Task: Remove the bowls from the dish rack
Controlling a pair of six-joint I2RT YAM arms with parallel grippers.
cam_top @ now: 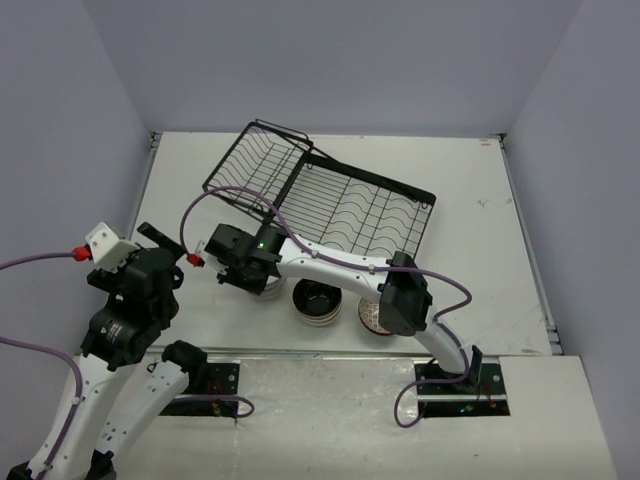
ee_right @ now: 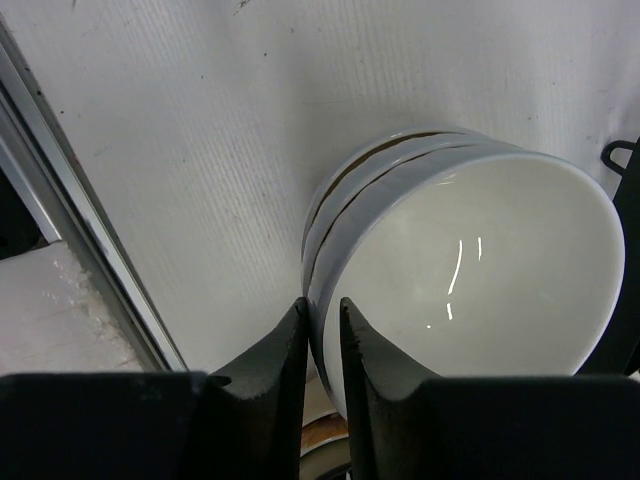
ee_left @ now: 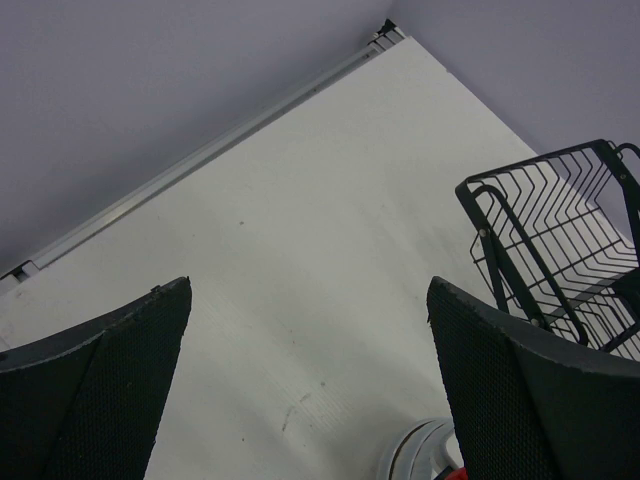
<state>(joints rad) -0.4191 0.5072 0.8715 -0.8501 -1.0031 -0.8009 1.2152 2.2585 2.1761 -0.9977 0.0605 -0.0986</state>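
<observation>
A stack of white bowls [cam_top: 268,289] [ee_right: 480,270] stands on the table in front of the dish rack [cam_top: 340,200]. My right gripper [cam_top: 240,268] [ee_right: 322,305] straddles the near rim of the top bowl. One finger lies against the outer wall. The other is inside with a thin gap, so the jaws are slightly open and the bowl rests on the stack. A black-inside bowl stack [cam_top: 317,300] and a brown patterned bowl [cam_top: 372,315] sit to the right. My left gripper [cam_top: 160,245] [ee_left: 308,290] hangs wide open over bare table. No bowls show in the rack.
The rack's tilted basket section [ee_left: 555,240] is to the right of the left gripper. The edge of the white stack [ee_left: 420,455] lies by its right finger. The right arm's elbow [cam_top: 400,295] hangs over the brown bowl. The table's front edge runs just in front of the stacks.
</observation>
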